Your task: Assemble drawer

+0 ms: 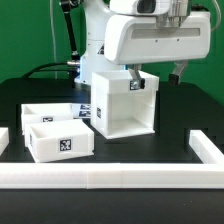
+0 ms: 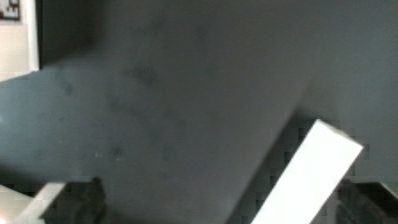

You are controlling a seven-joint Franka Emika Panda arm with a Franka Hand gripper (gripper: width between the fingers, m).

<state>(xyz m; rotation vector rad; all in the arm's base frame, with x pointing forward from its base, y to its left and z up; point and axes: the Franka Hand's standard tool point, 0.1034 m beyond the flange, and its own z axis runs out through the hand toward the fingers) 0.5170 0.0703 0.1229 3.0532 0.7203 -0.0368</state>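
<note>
Nearest the exterior camera runs a long low white border rail across the front of the black desk, with shorter rail pieces turning back at either end. Behind it, toward the exterior view's left, sit the drawer's two shallow open-topped trays. The front tray carries a small black-and-white tag on its near wall, and the rear tray lies just behind it, so close that I cannot tell whether they touch. Just beside them, toward the exterior view's right, the tall box casing stands upright on the desk with its open face turned to the camera and its hollow inside showing. None of the trays is in the casing. My white arm hangs over the casing from above, and my gripper is down at the casing's top edge, near its right side in the exterior view. From my wrist I see mostly dark desk, with one dark finger low at each lower corner and a slanted white wall of the casing rising on the far side of the gap. My jaws are spread wide and released, clamping nothing, and the white wall stands well apart from the left finger.
</note>
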